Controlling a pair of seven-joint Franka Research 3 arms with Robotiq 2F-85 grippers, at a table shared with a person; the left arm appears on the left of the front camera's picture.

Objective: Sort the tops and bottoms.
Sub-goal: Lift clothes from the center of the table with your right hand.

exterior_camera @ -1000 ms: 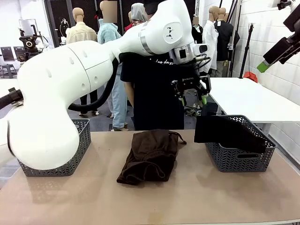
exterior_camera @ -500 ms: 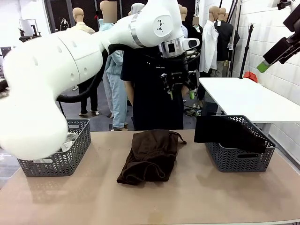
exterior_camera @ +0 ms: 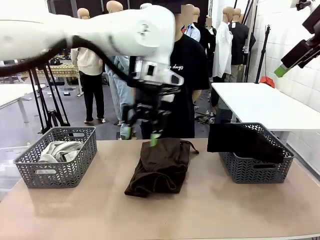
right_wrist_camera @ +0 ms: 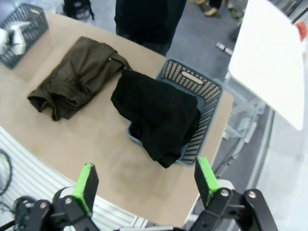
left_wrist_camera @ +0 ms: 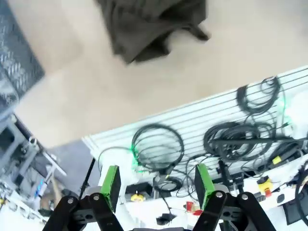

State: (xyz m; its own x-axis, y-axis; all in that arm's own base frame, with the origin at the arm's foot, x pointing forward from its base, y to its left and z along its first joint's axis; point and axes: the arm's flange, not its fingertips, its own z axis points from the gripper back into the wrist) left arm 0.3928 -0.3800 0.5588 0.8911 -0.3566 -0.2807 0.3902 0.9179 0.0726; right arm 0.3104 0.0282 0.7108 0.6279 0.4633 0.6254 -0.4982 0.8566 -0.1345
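- The dark brown garment (exterior_camera: 160, 167) lies crumpled at the centre of the front view, on the table (exterior_camera: 210, 210), its drawstring (exterior_camera: 191, 146) trailing toward the upper right; in the right wrist view it sits at the left, well apart from the right basket.
- The left gripper (exterior_camera: 140, 136) hangs well above the table, jaws apart and empty, green pads pointing down; in the left wrist view its fingers (left_wrist_camera: 111, 185) frame only bare table edge and cables, with the cloth at the top of the frame.
- The right gripper (right_wrist_camera: 147, 185) is spread wide, holding nothing, high over the table.
- A black garment (exterior_camera: 240, 142) drapes over the rim of the right basket (exterior_camera: 255, 170), half spilling out; pale cloth (exterior_camera: 60, 150) fills the left basket (exterior_camera: 55, 175) at the lower left.
- Judgement: the brown piece looks soft, light and limp; it will sag and unfold when lifted; a pinch on a thick bunched fold near the waistband should gather several layers; a thin single layer may slip.
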